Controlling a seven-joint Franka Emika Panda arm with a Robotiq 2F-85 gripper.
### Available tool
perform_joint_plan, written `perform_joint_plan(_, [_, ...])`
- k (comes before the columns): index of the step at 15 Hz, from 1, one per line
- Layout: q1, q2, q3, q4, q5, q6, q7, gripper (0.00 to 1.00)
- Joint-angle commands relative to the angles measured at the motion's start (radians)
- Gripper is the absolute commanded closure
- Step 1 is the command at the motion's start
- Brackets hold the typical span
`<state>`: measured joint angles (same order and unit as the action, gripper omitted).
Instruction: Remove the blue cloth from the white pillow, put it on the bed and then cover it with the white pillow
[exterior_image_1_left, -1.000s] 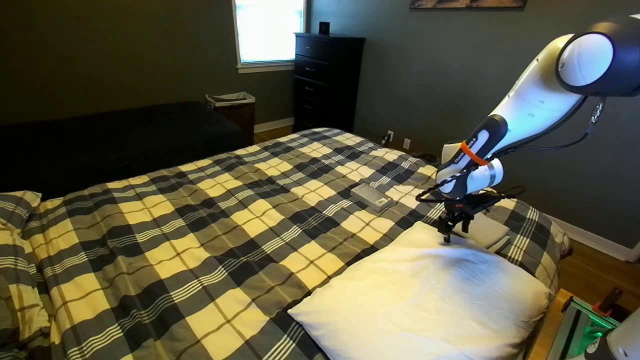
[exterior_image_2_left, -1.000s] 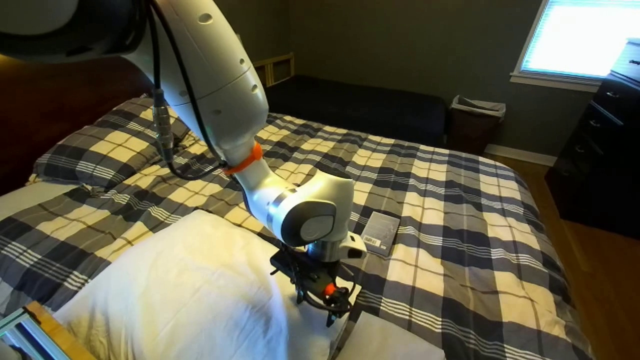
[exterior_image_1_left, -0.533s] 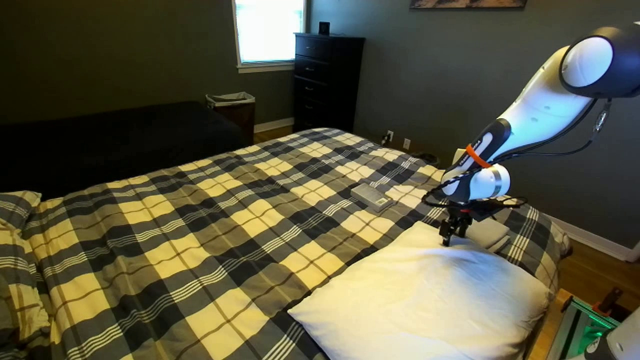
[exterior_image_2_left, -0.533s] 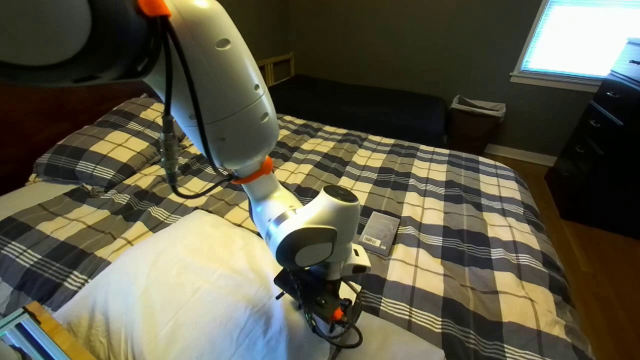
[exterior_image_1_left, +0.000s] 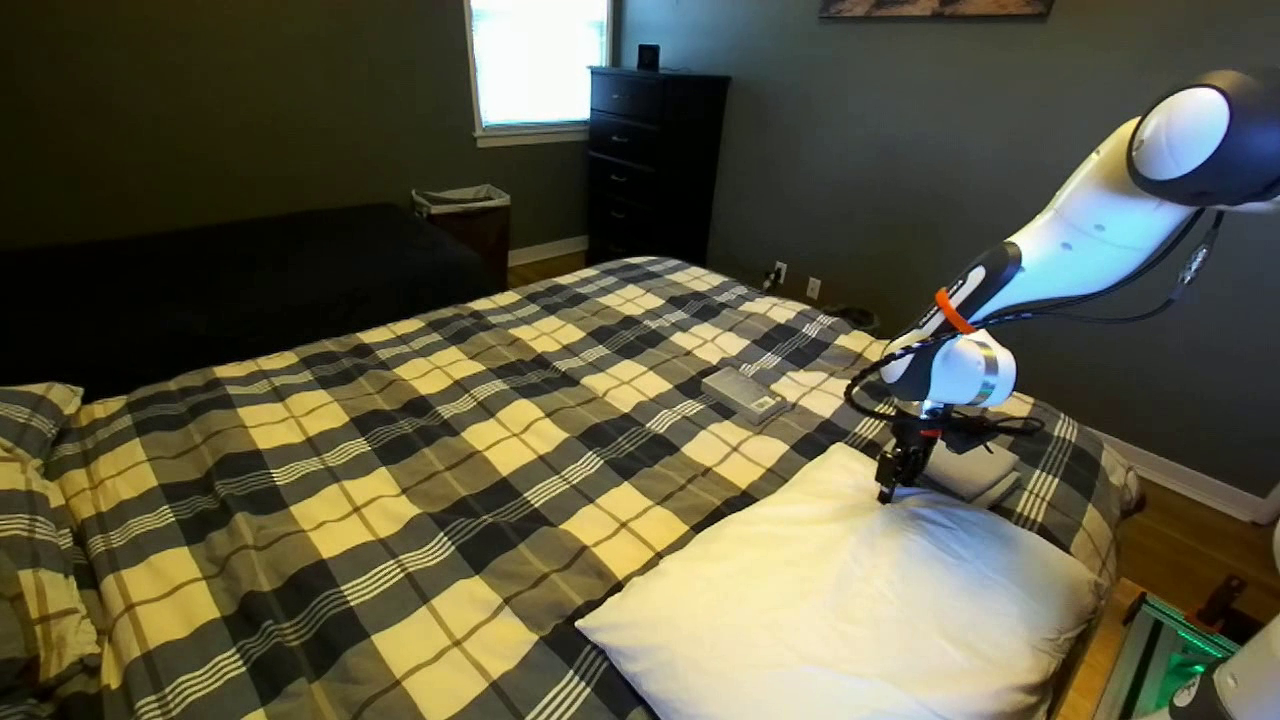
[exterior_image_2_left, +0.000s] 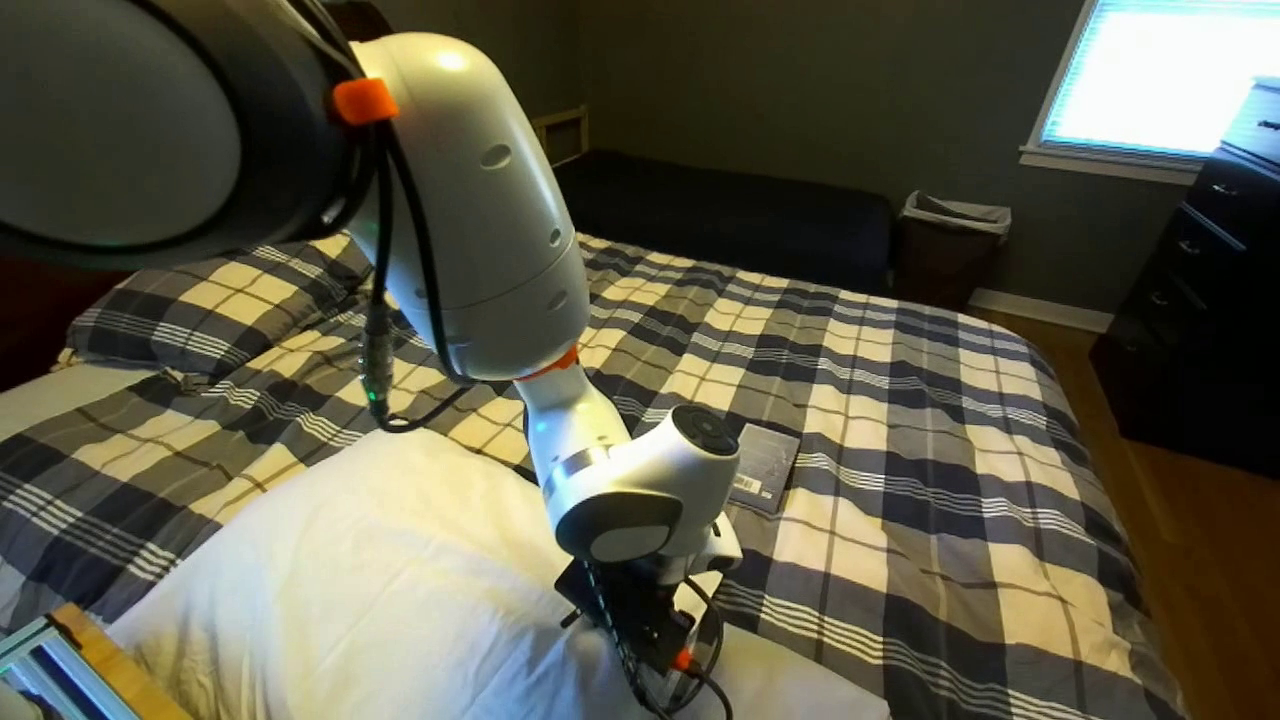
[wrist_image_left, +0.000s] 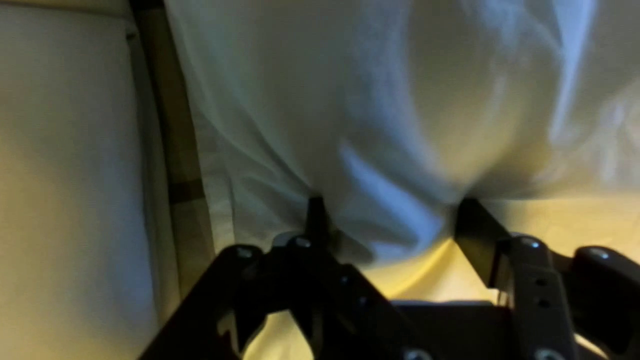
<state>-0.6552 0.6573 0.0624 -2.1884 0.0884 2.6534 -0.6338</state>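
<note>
Poking a splayed black gripper (wrist_image_left: 392, 207) into the puffy white rectangular pillow (exterior_image_1_left: 840, 590), near the edge facing that folded blue-grey cloth (wrist_image_left: 75, 185).

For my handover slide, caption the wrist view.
Spread fingers pressed into the white pillow, a folded cloth beside it across a strip of bed.

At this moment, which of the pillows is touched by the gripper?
The plain white pillow: the gripper touches it near one corner. By contrast, the plaid-covered pillow seen in an exterior view lies well away from the gripper.
</note>
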Motion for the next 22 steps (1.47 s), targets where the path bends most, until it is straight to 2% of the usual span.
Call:
perform_joint_plan(1, [-0.044, 0.037, 0.041, 0.05, 0.044, -0.074, -0.071, 0.64])
perform_joint_plan(6, [-0.033, 0.002, 0.04, 0.058, 0.064, -0.15, -0.085, 0.99])
perform_joint_plan(10, [0.004, -0.023, 0.015, 0.066, 0.055, -0.199, -0.059, 0.98])
perform_joint_plan(13, [0.053, -0.068, -0.014, 0.043, 0.033, -0.189, -0.026, 0.99])
perform_joint_plan(22, [0.251, -0.223, -0.141, -0.022, -0.04, -0.182, 0.134, 0.99])
